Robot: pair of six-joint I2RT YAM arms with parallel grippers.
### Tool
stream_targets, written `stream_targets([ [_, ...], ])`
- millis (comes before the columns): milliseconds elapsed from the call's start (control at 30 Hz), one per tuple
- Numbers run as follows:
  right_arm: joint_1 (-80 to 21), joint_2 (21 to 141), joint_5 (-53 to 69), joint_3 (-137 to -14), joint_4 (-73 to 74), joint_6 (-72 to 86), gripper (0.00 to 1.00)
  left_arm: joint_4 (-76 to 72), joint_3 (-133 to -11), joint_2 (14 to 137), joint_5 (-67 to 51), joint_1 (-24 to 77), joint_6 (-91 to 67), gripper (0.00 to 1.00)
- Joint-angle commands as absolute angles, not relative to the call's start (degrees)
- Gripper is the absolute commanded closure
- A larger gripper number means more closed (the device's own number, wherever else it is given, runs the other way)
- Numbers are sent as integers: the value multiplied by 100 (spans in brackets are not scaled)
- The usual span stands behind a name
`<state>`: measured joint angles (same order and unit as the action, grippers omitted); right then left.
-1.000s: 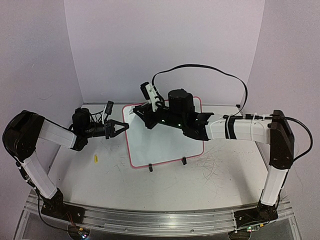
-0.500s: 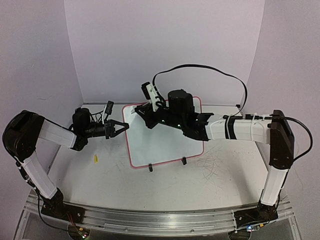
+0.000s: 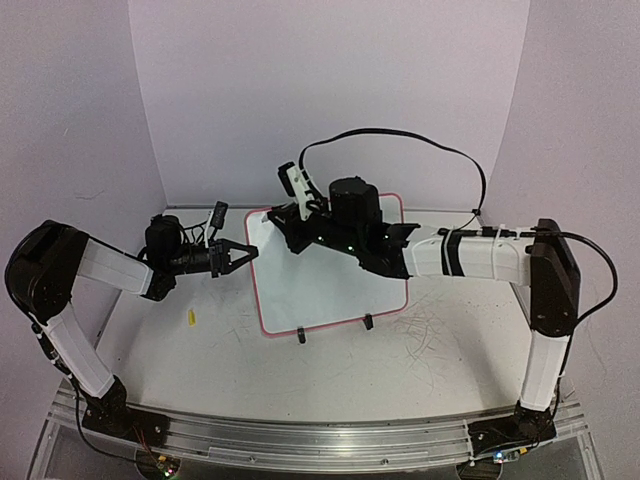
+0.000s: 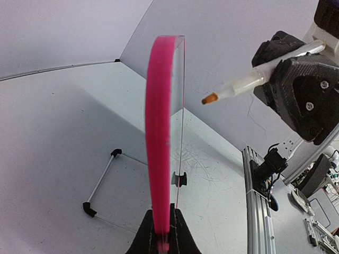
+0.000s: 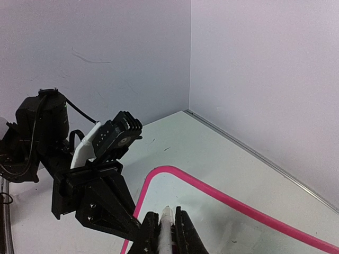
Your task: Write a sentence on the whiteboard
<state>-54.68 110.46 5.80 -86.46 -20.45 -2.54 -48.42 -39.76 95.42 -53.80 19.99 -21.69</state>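
The whiteboard (image 3: 335, 285) stands tilted at the table's middle on two black clip feet (image 3: 301, 336). Its face looks blank, and no sentence shows on it. My left gripper (image 3: 247, 254) is shut on the board's pink left frame (image 4: 159, 132), which the left wrist view shows edge-on between the fingers (image 4: 183, 241). My right gripper (image 3: 276, 223) is shut on a white marker (image 5: 166, 230) with an orange tip (image 4: 210, 98). It holds the tip just off the board's far left corner (image 5: 159, 172), not touching.
A small yellow piece (image 3: 190, 317) lies on the table left of the board. Grey scratch marks (image 3: 425, 335) cover the table at the right. A thin wire stand (image 4: 100, 182) lies beyond the board. A black cable (image 3: 400, 135) arches over the right arm.
My right arm has shifted slightly left and farther back with the marker. My left gripper and the board have not moved.
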Motion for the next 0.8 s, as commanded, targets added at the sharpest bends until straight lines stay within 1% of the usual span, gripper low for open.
stream_targets([
  [0,-5493,11196,780,-8967,-2180,-295,100,-4684,-4137,9453,-5117,2021,-1701,100],
  [367,-5488,11380,865,-9148,-2171,-283,100,-4655,-4166,9484,-5132,2021,-1679,100],
  [767,-5489,11496,637,-9237,-2152,-255,100,-4623,-4170,9465,-5133,2021,-1661,100],
])
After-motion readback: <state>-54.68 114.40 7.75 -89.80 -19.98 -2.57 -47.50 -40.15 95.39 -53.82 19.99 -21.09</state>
